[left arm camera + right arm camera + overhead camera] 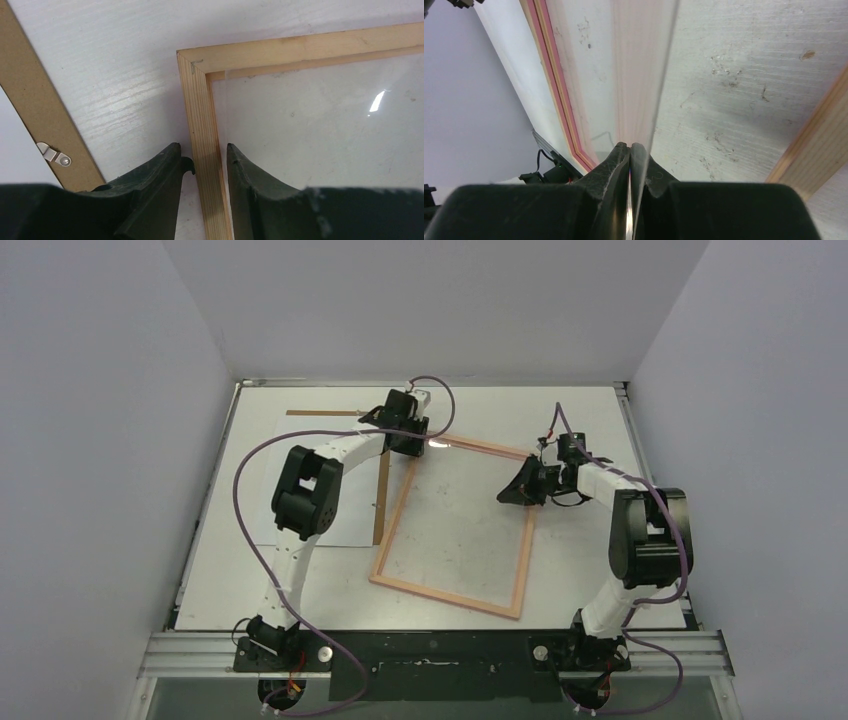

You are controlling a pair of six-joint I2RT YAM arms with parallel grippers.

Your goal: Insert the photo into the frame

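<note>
The frame, a thin pink-salmon rectangle, lies flat mid-table. In the left wrist view its pale wooden corner bar runs between the fingers of my left gripper. The jaws straddle the bar, one finger touching it and a thin gap at the other. The right gripper sits at the frame's right side. Its jaws are shut on the edge of a thin clear pane that lies across the frame, its right side lifted. The photo lies white side up at the left, partly under the left arm.
A brown hardboard backing panel shows as strips around the white sheet, with a small metal clip on it. Grey walls enclose the table on three sides. The arm bases and purple cables sit at the near edge.
</note>
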